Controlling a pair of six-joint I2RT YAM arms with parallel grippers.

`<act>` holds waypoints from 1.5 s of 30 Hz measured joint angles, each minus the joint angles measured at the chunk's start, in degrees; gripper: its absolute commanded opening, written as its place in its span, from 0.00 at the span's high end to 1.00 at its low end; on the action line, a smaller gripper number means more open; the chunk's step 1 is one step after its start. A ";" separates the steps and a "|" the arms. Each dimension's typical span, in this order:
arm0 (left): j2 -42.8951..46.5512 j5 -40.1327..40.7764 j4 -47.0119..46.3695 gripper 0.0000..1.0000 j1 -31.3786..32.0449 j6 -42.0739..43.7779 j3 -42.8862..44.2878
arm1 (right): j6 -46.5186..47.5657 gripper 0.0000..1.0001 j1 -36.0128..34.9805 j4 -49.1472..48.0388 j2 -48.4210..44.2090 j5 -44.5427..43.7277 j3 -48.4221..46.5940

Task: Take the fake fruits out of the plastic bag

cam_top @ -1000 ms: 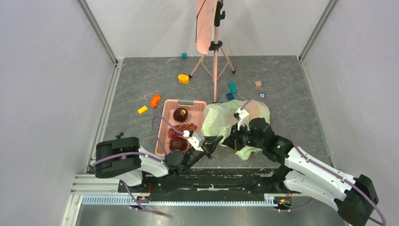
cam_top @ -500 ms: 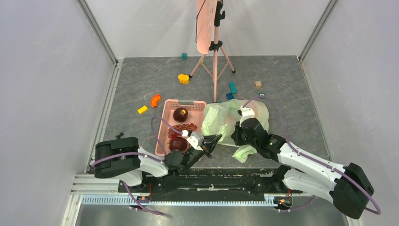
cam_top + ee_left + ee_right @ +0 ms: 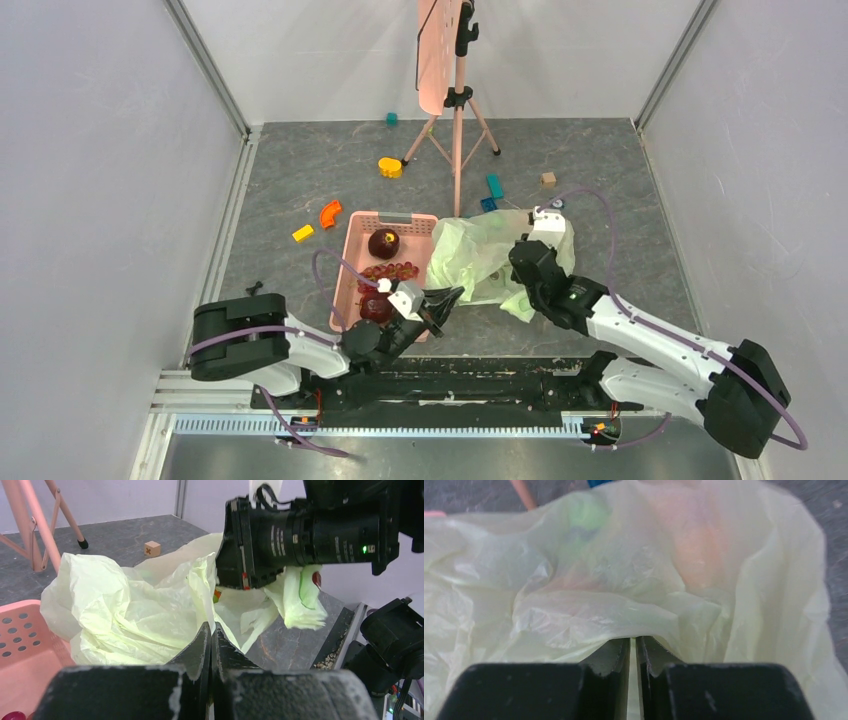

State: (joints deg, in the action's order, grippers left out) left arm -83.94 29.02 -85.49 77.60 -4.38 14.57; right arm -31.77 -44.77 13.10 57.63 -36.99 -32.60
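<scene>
The table (image 3: 600,200) had a dark grey top with a pale marbled mottle, matt and scuffed. Three plain, pale grey walls closed it in: a left wall (image 3: 100,150), a back wall (image 3: 330,50) and a right wall (image 3: 770,150). Slim metal posts (image 3: 205,65) stood at both back corners, and a light metal strip (image 3: 232,220) ran along the table's left side. A ribbed metal rail (image 3: 400,425) crossed the near edge. Near the back wall stood a pink tripod stand (image 3: 458,130) carrying a pink board (image 3: 437,50), tilted and seen nearly edge-on. The light was even and soft, with faint shadows.
</scene>
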 measured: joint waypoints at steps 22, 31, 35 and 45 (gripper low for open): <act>0.48 -0.09 -0.33 0.86 0.83 -0.04 -2.62 | 11.63 0.76 17.09 -3.04 1.46 0.85 -7.89; 2.10 -0.09 0.17 0.51 0.92 0.85 -2.64 | 20.55 0.66 17.29 -6.97 -2.05 23.87 -6.86; 5.46 0.90 4.76 0.38 0.92 3.67 -1.79 | 21.64 0.65 17.29 -7.96 -2.71 33.18 -4.44; 6.97 5.81 18.10 0.19 0.92 12.09 5.18 | 21.73 0.62 17.29 -7.85 -5.44 42.36 0.66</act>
State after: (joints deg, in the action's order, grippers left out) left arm -76.97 34.83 -67.40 78.52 7.70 19.75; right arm -10.04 -27.49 5.26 52.18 5.37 -31.94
